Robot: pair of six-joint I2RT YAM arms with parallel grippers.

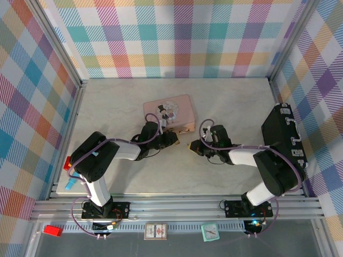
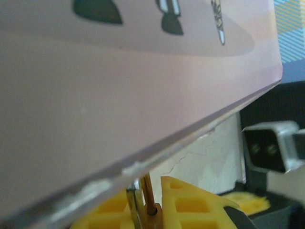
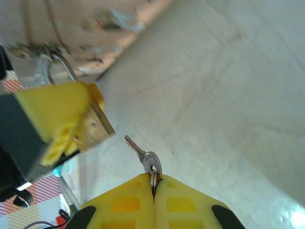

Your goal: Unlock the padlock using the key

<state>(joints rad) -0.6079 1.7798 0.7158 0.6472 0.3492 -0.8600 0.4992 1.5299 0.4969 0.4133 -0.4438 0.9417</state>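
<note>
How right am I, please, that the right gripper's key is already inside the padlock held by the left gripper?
Not quite: the right wrist view shows the key in the right gripper short of the padlock, its tip apart from it; the left gripper does hold the padlock.

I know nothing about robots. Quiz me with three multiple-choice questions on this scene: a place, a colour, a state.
1. Where is the padlock? A) at the pink tin's edge B) far from the tin C) in the right gripper
2. What colour are the fingers holding the key? A) blue B) yellow C) white
3. How is the key? A) dropped and lying loose B) turned inside the padlock C) pinched, tip short of the padlock
Answers: 1 A, the padlock sits at the pink tin edge, in the left gripper; 2 B, the fingers are yellow; 3 C, the right gripper clamps the key, a gap before the lock.
</note>
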